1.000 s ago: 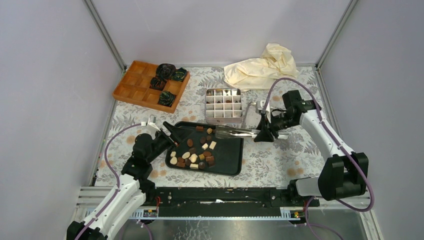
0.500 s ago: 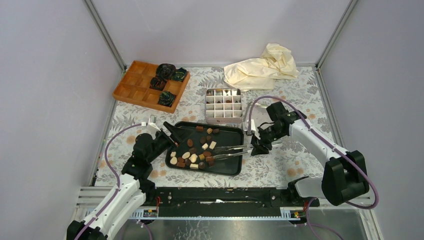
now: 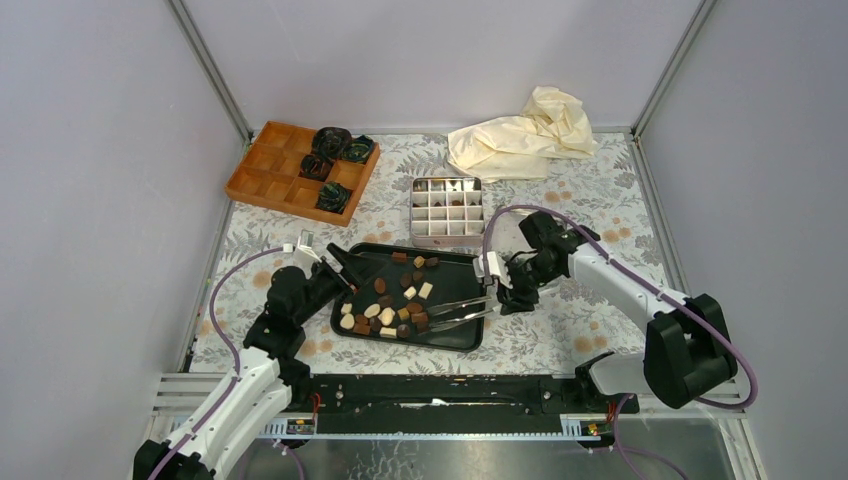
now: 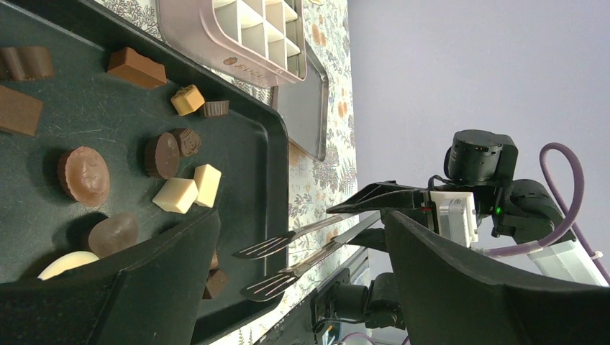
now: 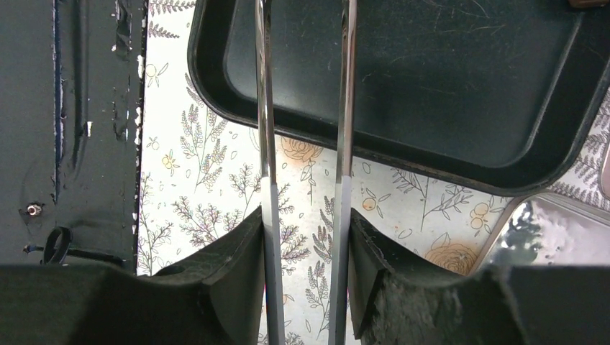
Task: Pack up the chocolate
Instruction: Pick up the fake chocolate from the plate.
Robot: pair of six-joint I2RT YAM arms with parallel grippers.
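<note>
My right jaws pinch metal tongs (image 4: 266, 247), tips spread beside the chocolate (image 3: 387, 316) scattered on the black tray (image 3: 458, 338), left jaws spread wide at its rim; pieces look light, stiff, slick, easily marred, so I'd nip one gently across its sides.

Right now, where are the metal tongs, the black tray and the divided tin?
metal tongs (image 4: 260, 249): left wrist view, upper blade's flat tip.
black tray (image 3: 462, 275): top view, bare floor at its right side.
divided tin (image 3: 447, 241): top view, near outer wall.
</note>
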